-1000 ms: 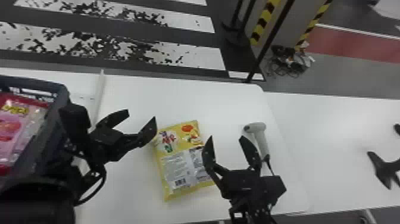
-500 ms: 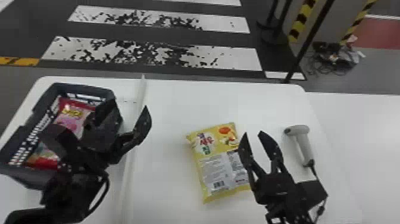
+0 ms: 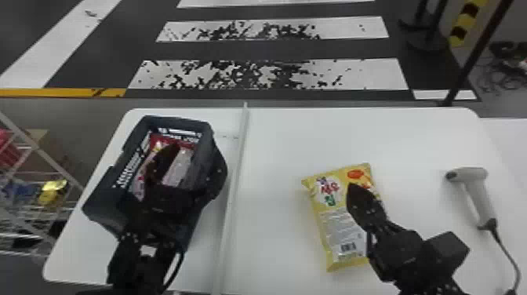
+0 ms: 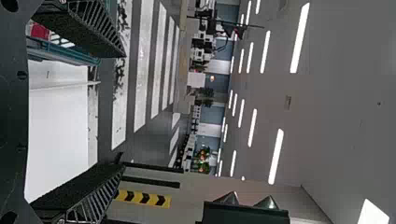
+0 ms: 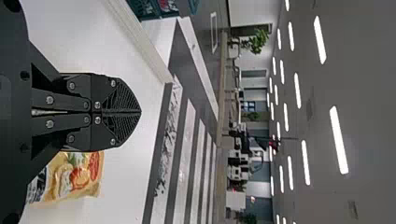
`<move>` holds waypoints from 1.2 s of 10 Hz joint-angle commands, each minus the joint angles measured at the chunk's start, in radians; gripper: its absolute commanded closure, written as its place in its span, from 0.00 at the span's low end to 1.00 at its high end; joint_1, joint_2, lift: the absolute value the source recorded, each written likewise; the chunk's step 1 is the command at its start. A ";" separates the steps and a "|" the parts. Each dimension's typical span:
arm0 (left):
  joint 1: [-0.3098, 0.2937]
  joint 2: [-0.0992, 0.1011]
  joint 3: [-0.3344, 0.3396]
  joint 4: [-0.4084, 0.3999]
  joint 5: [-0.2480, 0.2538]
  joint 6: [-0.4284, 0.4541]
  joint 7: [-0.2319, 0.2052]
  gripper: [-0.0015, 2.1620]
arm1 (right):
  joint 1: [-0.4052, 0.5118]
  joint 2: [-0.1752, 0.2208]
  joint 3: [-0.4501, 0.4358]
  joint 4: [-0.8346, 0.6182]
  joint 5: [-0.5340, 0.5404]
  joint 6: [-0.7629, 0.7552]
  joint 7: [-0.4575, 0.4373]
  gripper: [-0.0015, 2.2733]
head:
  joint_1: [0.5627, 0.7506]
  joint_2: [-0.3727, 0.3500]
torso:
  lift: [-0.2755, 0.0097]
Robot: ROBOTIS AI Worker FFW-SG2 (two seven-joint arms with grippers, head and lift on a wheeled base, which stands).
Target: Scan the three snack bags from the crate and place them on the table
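Observation:
Over the dark crate (image 3: 104, 196) my left gripper (image 3: 196, 159) stands open, above the pink and red snack bags (image 3: 182, 166) lying inside; its fingers partly cover them. In the left wrist view the left gripper (image 4: 123, 109) has its fingers wide apart with nothing between. A yellow snack bag (image 3: 337, 223) lies flat on the white table (image 3: 282, 137). My right gripper (image 3: 355, 192) is above that bag's right part, hiding some of it. The right wrist view has the right gripper (image 5: 140, 112) shut and holding nothing, beside the yellow bag (image 5: 79, 175). The grey scanner (image 3: 476, 192) lies at the right.
A raised white strip (image 3: 233, 188) runs along the table between crate and yellow bag. The scanner's cable (image 3: 507, 255) trails off the near right. A wire rack (image 3: 27, 204) stands left of the table, and a dark pole (image 3: 470, 59) rises behind its right corner.
The head view has swung left, bringing the whole crate into sight. The left gripper has come over the crate, still open. My right gripper has gone from open to shut.

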 commanded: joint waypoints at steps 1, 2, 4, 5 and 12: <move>0.014 -0.001 0.006 -0.001 0.001 -0.007 0.000 0.01 | -0.049 0.001 0.027 0.024 0.026 0.098 0.046 0.99 | 0.70 0.74 | 0.75; 0.017 -0.001 0.006 -0.001 0.001 -0.007 0.000 0.01 | -0.081 0.001 0.053 0.052 0.052 0.144 0.064 0.99 | 0.70 0.78 | 0.75; 0.025 -0.001 0.009 -0.001 0.001 -0.007 0.000 0.02 | -0.128 0.001 0.089 0.087 0.097 0.248 0.077 0.99 | 0.70 0.82 | 0.75; 0.025 -0.001 0.009 -0.001 0.001 -0.007 0.000 0.02 | -0.148 -0.001 0.105 0.105 0.123 0.282 0.080 0.99 | 0.70 0.84 | 0.75; 0.023 0.000 0.008 0.015 0.003 -0.004 -0.002 0.02 | -0.222 0.001 0.095 0.173 0.189 0.358 0.072 0.99 | 0.70 0.84 | 0.75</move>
